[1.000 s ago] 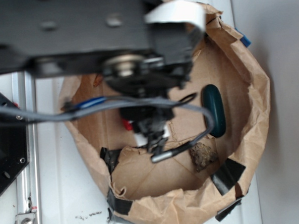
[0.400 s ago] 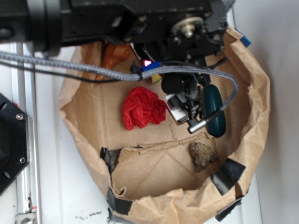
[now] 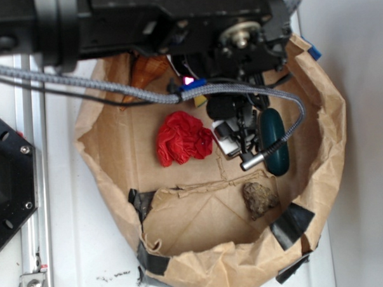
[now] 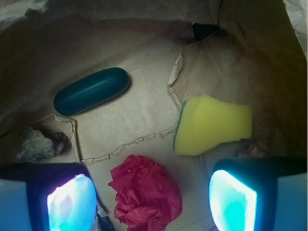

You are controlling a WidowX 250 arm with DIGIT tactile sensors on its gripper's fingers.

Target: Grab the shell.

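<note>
Clearly the gripper (image 4: 149, 199) hangs with fingers (image 4: 70, 202) spread wide over the red crumpled cloth (image 4: 147, 195), holding nothing. The shell (image 3: 147, 69) lies near the paper bag's (image 3: 325, 150) far wall, half hidden under the arm; I would travel there before descending, jaws straddling its whorls.

A brown paper bag (image 3: 325, 144) with its rim rolled down lies open on a white surface (image 3: 69, 250), patched with black tape (image 3: 290, 225) along its near edge. The black robot arm (image 3: 142, 22) reaches across the top of the bag, with a grey cable (image 3: 81, 81) trailing from it. Its gripper (image 3: 239, 138) hangs down inside the bag, just beside a dark green oval object (image 3: 277, 146); the jaws stand wide open. A crumpled red cloth (image 3: 182, 139) lies to the left of the gripper. A lumpy brown rock (image 3: 259, 199) sits nearer the front. An orange-tan shell (image 3: 147, 70) shows partly under the arm, at the far left of the bag.
</note>
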